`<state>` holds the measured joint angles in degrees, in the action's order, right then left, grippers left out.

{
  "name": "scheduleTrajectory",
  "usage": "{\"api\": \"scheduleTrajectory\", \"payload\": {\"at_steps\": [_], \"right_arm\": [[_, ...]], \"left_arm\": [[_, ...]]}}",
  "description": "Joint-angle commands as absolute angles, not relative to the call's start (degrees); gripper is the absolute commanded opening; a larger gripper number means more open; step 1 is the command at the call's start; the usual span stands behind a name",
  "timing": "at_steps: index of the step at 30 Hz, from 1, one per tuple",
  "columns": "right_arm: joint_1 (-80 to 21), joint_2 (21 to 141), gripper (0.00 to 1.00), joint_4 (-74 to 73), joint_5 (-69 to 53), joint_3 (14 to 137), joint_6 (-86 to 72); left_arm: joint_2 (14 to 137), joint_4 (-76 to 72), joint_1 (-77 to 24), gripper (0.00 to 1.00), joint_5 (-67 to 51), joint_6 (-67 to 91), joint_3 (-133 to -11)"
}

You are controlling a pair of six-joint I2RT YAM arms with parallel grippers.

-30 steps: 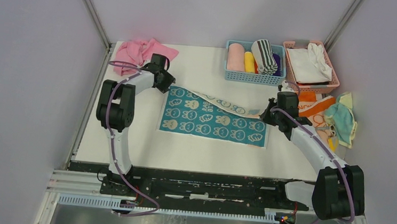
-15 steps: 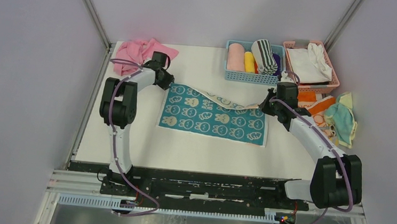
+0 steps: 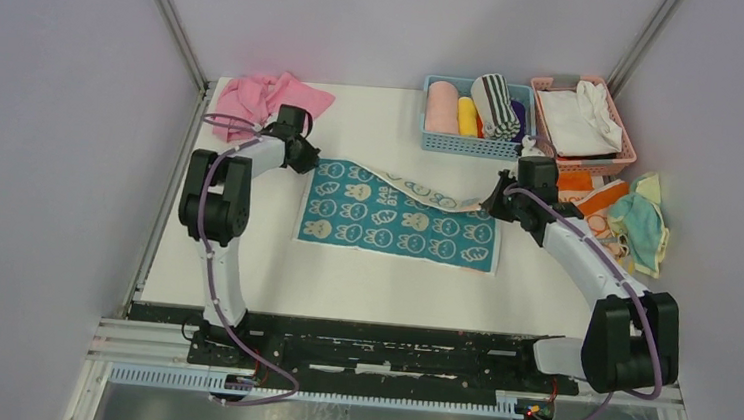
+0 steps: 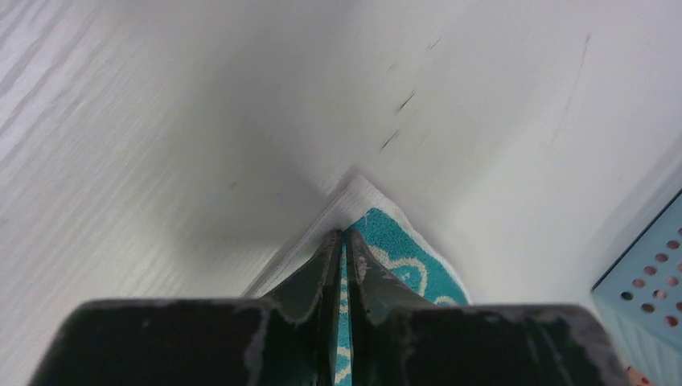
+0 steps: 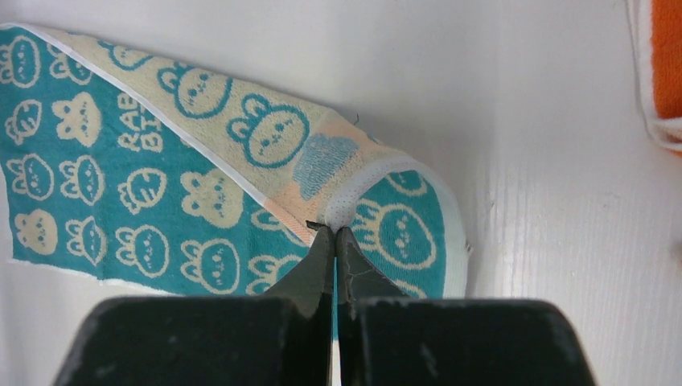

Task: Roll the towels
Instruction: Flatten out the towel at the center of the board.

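A teal bunny-print towel (image 3: 397, 222) lies spread across the middle of the table. Its far edge is folded over and shows the pale underside. My left gripper (image 3: 309, 161) is at the towel's far left corner, and in the left wrist view its jaws (image 4: 344, 235) are shut on that corner of the towel (image 4: 398, 245). My right gripper (image 3: 492, 205) is at the far right corner. In the right wrist view it (image 5: 334, 229) is shut on the folded edge of the towel (image 5: 121, 169). An orange towel (image 3: 589, 200) and a teal-and-yellow towel (image 3: 640, 223) lie at the right edge.
A crumpled pink cloth (image 3: 267, 96) lies at the far left corner. At the back right, a blue basket (image 3: 473, 147) holds several rolled towels. Beside it, a pink basket (image 3: 622, 139) holds a white cloth. The blue basket's wall (image 4: 651, 265) shows at the right edge of the left wrist view.
My left gripper has closed on the towel's far left corner. My right gripper has moved slightly back, and the towel lies much as before.
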<state>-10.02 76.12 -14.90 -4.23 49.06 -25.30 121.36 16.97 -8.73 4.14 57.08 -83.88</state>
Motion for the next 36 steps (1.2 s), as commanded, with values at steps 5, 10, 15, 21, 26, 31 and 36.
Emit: {"api": "scheduleTrajectory", "payload": {"at_steps": [5, 10, 15, 21, 26, 31, 36], "right_arm": [[-10.3, 71.5, 0.01, -29.3, -6.7, 51.6, -25.6], [-10.2, 72.0, 0.01, -32.9, -7.1, 53.6, -25.2], [-10.2, 75.1, 0.01, -33.2, -4.5, 57.4, -24.7], [-10.2, 82.7, 0.01, -31.9, -1.6, 65.5, -25.2], [-10.2, 94.2, 0.13, -32.5, 2.5, 73.7, -26.1], [-9.7, 105.9, 0.39, -34.3, 9.6, 83.7, -23.0], [-8.9, 106.7, 0.54, -33.2, 3.4, 85.0, -5.5]], "left_arm": [[106.7, 18.6, -7.8, 0.15, 5.4, 46.9, -59.3], [98.2, 17.9, -6.2, 0.25, 5.6, 45.9, -53.3], [93.9, 17.0, -4.3, 0.43, 2.8, 48.6, -53.2], [96.1, 20.2, -4.3, 0.5, 4.6, 45.8, -58.7], [95.8, 21.2, -4.3, 0.52, 6.8, 42.0, -59.5], [95.7, 23.4, -4.0, 0.57, 7.5, 35.0, -63.0], [96.8, 28.3, -3.6, 0.6, 7.6, 19.5, -68.3]]}}
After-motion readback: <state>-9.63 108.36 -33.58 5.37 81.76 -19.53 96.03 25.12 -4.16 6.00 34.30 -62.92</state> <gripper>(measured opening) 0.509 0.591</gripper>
